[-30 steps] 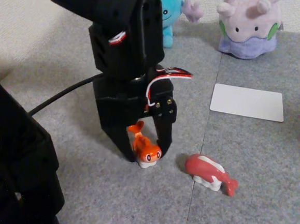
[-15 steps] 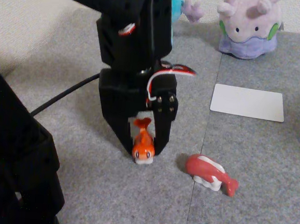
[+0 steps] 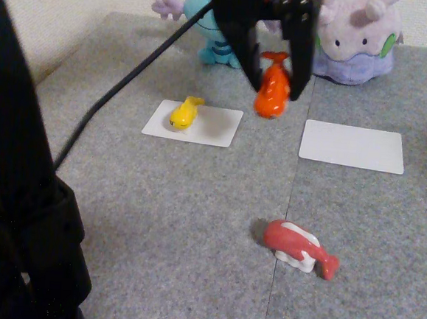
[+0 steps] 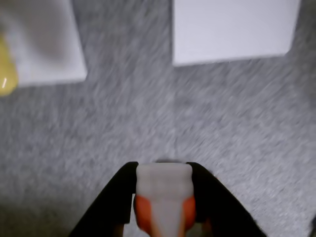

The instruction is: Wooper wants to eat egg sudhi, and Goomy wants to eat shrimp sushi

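Since one second ago we have lifted the shrimp sushi (image 3: 272, 95) off the carpet, where it lay just left of the red-pink sushi (image 3: 300, 247), and carried it up and toward the back of the grey carpet (image 3: 193, 224); now it hangs in the air, head down, pinched between the two fingers of our claw (image 3: 276, 87). From the largest thing down: behind the claw and a little to its right in the fixed view sits Goomy (image 3: 357, 39), and behind it to the left sits Wooper (image 3: 208, 33), partly covered by our arm. Below the claw and to the right lies the empty white card (image 3: 352, 146), in front of Goomy; we judge it is the serving place for this piece, so the claw must go right and down. To the left of the claw lies the other white card (image 3: 194, 122), and the egg sudhi (image 3: 184, 113) rests on its left part, so Wooper's half seems done. In the wrist view the white rice base faces the camera between the dark fingers (image 4: 111, 197), which tells us the grip is on the sides of the toy.
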Robot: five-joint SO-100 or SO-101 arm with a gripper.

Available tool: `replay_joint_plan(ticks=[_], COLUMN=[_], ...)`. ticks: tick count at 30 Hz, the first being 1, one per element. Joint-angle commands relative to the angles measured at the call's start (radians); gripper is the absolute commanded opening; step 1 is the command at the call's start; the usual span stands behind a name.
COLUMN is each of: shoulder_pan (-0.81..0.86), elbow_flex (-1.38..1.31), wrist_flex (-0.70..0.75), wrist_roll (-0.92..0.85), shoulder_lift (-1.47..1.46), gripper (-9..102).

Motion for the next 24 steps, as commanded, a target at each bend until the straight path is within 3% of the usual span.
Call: replay_joint_plan(ticks=[1, 12, 24], shoulder_pan=[0.021, 0.023, 0.06], elbow_flex=[-0.172, -0.526, -0.581], wrist_flex=[-0.018, -0.071, -0.163], wrist_roll=[-0.009, -0.038, -0.06], shoulder_lift=[-0.084, -0.4, -0.6], gripper=[1, 1, 1])
